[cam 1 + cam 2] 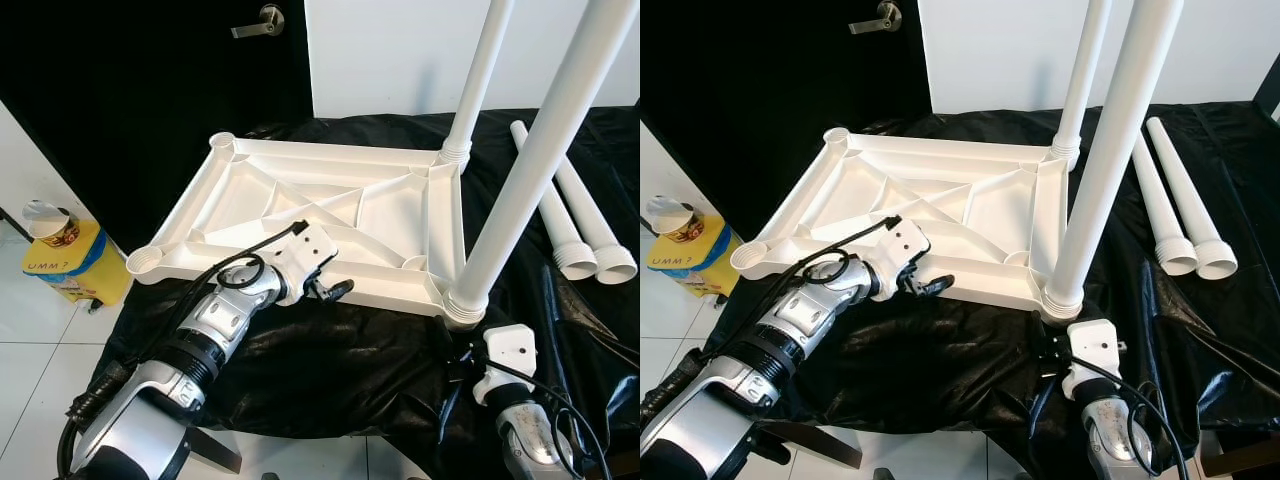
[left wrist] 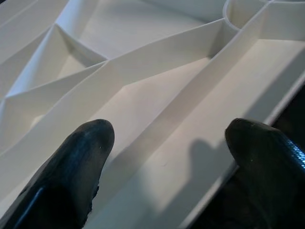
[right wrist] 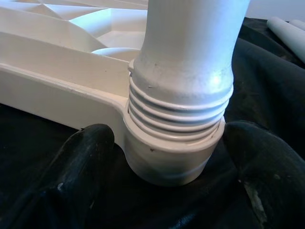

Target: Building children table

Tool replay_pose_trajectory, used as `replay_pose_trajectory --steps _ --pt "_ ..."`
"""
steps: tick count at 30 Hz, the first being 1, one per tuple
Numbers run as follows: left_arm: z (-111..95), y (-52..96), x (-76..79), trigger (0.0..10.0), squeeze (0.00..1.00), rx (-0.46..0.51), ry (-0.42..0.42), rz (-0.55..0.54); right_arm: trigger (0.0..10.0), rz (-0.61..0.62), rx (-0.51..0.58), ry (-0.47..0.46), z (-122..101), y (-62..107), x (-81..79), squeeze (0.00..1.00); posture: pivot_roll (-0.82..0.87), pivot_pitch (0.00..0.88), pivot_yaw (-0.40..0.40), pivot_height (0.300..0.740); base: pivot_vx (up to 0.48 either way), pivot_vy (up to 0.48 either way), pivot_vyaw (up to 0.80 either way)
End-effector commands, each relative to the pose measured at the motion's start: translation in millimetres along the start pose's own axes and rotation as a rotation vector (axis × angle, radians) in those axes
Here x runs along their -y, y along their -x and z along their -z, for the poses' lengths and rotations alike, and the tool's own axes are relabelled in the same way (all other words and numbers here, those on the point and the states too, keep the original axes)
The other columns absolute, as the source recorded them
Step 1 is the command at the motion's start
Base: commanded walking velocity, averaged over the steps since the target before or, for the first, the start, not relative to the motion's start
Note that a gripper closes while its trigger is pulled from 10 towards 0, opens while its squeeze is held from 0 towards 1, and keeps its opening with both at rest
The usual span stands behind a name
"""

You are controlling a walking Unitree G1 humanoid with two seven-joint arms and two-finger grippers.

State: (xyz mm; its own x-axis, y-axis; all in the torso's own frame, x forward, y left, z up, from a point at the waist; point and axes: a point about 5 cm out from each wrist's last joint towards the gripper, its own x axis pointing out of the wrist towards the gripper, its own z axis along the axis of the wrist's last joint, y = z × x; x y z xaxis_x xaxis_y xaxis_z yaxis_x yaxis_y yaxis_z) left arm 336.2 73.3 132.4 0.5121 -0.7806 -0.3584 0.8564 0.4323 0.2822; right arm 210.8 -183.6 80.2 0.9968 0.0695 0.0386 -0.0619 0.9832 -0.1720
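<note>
Two white plastic legs [image 1: 520, 180] are standing in the upturned white ribbed tabletop [image 1: 330, 215]; two corner sockets are being left unfilled.
Two spare white tubes [image 1: 575, 215] are lying at right; the left gripper [image 2: 167, 157] and the right gripper [image 3: 171, 157] are being held open.

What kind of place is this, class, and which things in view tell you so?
Probably a room in a home, used for assembly: a dark door with a lever handle, white tiled floor, and an upturned white table top on black sheeting.
</note>
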Motion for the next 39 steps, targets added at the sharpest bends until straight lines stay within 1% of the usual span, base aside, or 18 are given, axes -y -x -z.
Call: replay_pose_trajectory --steps 1,2,5,7,11,18,21,22,24,26,28,31,33,35,36,37,38,39 --pt "3 4.5 0.1 10.0 0.0 0.001 0.014 0.093 10.0 0.009 0.0 -0.004 0 2.0 0.7 0.0 -0.12 0.056 0.084 0.74 0.0 0.0 0.0" --pt "-4 7.2 -3.1 10.0 0.0 0.059 0.046 0.108 10.0 0.013 -0.001 -0.003 1 2.9 1.1 0.0 -0.12 0.056 0.085 0.74 0.0 0.0 0.0" --pt "-8 9.5 -3.9 10.0 0.0 0.094 0.065 0.121 10.0 0.014 -0.002 -0.003 1 3.5 0.9 0.0 -0.12 0.058 0.084 0.74 0.0 0.0 0.0" --pt "-14 13.9 -4.5 10.0 0.0 0.155 0.109 0.153 10.0 0.012 -0.006 -0.004 2 6.0 0.0 0.0 -0.13 0.059 0.082 0.74 0.0 0.0 0.0" --pt "-14 17.3 -2.3 10.0 0.0 0.174 0.12 0.188 10.0 0.011 -0.015 -0.001 4 9.3 1.1 0.0 -0.12 0.059 0.075 0.74 0.0 0.0 0.0" --pt "0 15.2 8.9 10.0 0.0 0.105 0.073 0.23 10.0 0.005 -0.039 0.021 10 13.3 6.5 0.0 -0.12 0.059 0.065 0.74 0.0 0.0 0.0" --pt "17 8.3 10.1 10.0 0.0 -0.003 0.077 0.195 10.0 0.005 -0.05 0.029 13 13.3 9.7 0.0 -0.12 0.061 0.062 0.74 0.0 0.0 0.0" --pt "17 8.3 10.1 10.0 0.0 -0.003 0.077 0.195 10.0 0.005 -0.05 0.029 13 13.3 9.7 0.0 -0.12 0.061 0.062 0.74 0.0 0.0 0.0" --pt "26 5.8 6.7 10.0 0.0 -0.065 0.093 0.147 10.0 0.003 -0.049 0.029 13 12.2 9.4 0.0 -0.12 0.061 0.059 0.74 0.0 0.0 0.0" --pt "26 5.8 6.7 10.0 0.0 -0.065 0.093 0.147 10.0 0.003 -0.049 0.029 13 12.2 9.4 0.0 -0.12 0.061 0.059 0.74 0.0 0.0 0.0" --pt "32 5.2 -0.8 10.0 0.0 -0.114 0.133 0.079 10.0 -0.001 -0.048 0.029 12 11.7 8.0 0.0 -0.12 0.062 0.059 0.74 0.0 0.0 0.0" --pt "34 5.8 -5.3 10.0 0.0 -0.134 0.15 0.038 10.0 -0.002 -0.048 0.03 12 11.7 7.6 0.0 -0.12 0.063 0.06 0.74 0.0 0.0 0.0" --pt "35 6.9 -12.9 10.0 0.0 -0.156 0.169 -0.028 10.0 -0.002 -0.048 0.031 13 12.0 7.8 0.0 -0.12 0.062 0.061 0.74 0.0 0.0 0.0" --pt "35 6.9 -12.9 10.0 0.0 -0.156 0.169 -0.028 10.0 -0.002 -0.048 0.031 13 12.0 7.8 0.0 -0.12 0.062 0.061 0.74 0.0 0.0 0.0" --pt "36 7.3 -17.0 9.7 0.0 -0.164 0.188 -0.061 10.0 -0.002 -0.048 0.032 13 11.7 7.9 0.0 -0.12 0.062 0.061 0.74 0.0 0.0 0.0" --pt "36 7.2 -19.6 1.3 0.0 -0.167 0.201 -0.081 10.0 -0.002 -0.048 0.033 14 11.4 8.1 0.0 -0.12 0.062 0.061 0.74 0.0 0.0 0.0" --pt "36 7.2 -19.6 1.3 0.0 -0.167 0.201 -0.081 10.0 -0.002 -0.048 0.033 14 11.4 8.1 0.0 -0.12 0.062 0.061 0.74 0.0 0.0 0.0" --pt "36 7.1 -21.0 0.0 0.0 -0.169 0.213 -0.092 10.0 -0.003 -0.048 0.035 14 11.0 8.1 0.0 -0.12 0.06 0.06 0.74 0.0 0.0 0.0"
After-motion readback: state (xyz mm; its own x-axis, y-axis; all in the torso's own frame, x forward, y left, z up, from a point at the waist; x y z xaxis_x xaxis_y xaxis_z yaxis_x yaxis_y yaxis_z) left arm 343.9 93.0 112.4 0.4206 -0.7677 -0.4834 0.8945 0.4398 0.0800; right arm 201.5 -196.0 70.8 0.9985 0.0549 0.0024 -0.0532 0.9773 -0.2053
